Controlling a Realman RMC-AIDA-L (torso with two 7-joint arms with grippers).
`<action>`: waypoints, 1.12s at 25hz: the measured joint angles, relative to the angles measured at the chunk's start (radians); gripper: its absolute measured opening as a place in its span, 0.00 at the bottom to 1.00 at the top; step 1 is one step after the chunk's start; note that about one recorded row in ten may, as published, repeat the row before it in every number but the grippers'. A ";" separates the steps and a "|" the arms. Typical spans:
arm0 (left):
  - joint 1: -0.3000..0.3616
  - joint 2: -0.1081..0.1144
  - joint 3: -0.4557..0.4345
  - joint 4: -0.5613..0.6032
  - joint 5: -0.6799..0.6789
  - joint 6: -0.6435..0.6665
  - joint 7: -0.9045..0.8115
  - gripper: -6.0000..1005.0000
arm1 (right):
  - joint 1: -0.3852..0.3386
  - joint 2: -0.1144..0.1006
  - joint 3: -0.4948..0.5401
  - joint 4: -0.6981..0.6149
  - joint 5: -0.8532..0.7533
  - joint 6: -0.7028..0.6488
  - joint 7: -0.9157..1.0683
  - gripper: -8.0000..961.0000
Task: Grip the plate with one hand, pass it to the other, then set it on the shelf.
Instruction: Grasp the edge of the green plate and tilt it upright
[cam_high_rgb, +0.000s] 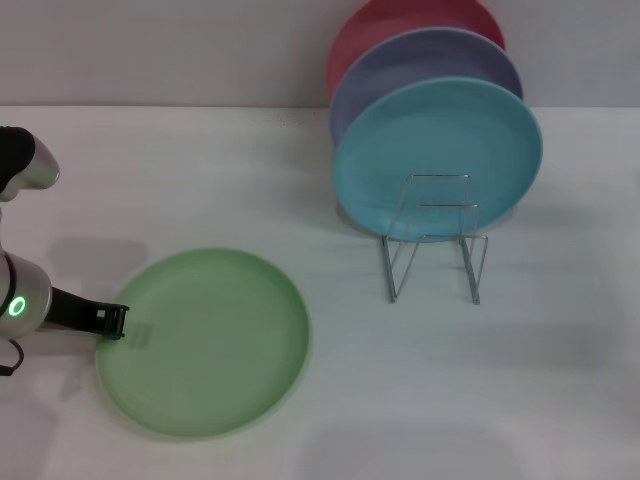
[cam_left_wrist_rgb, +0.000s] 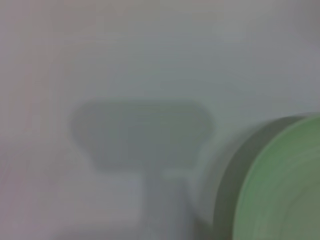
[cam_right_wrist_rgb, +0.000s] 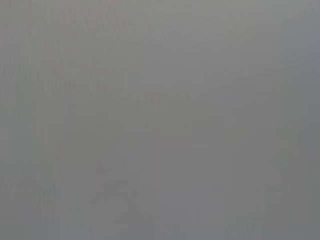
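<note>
The light green plate (cam_high_rgb: 205, 340) lies on the white table at the front left. Its rim also shows in the left wrist view (cam_left_wrist_rgb: 280, 185), with a dark shadow beside it. My left gripper (cam_high_rgb: 112, 321) is at the plate's left rim, low over the table, touching or nearly touching the edge. The silver wire shelf (cam_high_rgb: 435, 245) stands to the right of the middle, well apart from the plate. My right gripper is out of view; the right wrist view shows only plain grey.
A turquoise-blue plate (cam_high_rgb: 437, 160) stands upright in the shelf. A lavender plate (cam_high_rgb: 425, 62) and a pink plate (cam_high_rgb: 400, 22) stand behind it. The white table (cam_high_rgb: 200, 170) runs back to a wall.
</note>
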 joint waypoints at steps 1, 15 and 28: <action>-0.001 0.000 0.000 0.000 0.000 -0.002 0.000 0.11 | 0.000 0.000 0.000 0.000 0.000 0.000 0.000 0.66; 0.000 0.000 -0.023 -0.012 -0.013 -0.023 0.016 0.08 | -0.001 0.000 0.000 -0.001 0.000 0.000 0.000 0.66; -0.002 0.001 -0.136 -0.021 -0.164 -0.022 0.144 0.03 | -0.005 0.001 0.000 0.002 0.000 0.000 0.000 0.66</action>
